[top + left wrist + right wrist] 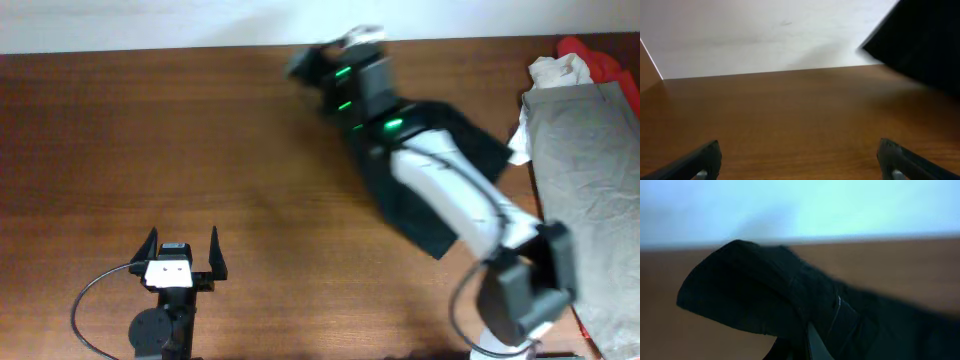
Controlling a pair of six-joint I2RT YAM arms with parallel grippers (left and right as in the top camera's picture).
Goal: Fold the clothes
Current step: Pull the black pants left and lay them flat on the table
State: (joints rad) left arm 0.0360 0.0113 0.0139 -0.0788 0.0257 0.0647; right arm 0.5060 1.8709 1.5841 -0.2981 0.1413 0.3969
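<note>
Jaws of the left gripper [182,250] stand wide apart and empty, with the black garment [415,215] well off ahead and to their right, so the right arm is by far the nearer. The garment's long axis runs slantwise from the right gripper [325,58] back toward that arm's base, beneath the outstretched arm. That gripper, stretched far forward, seems pinched on a raised bunch at the cloth's far end, though its fingers are mostly hidden.

Robot lab/test-bench setup: bare wood table [200,150] against plain white wall [765,35] at 12; left arm [165,320] at 7 w/ loose cable [85,300], right arm [450,190] at 5; clothes heap [590,130] at 3.
</note>
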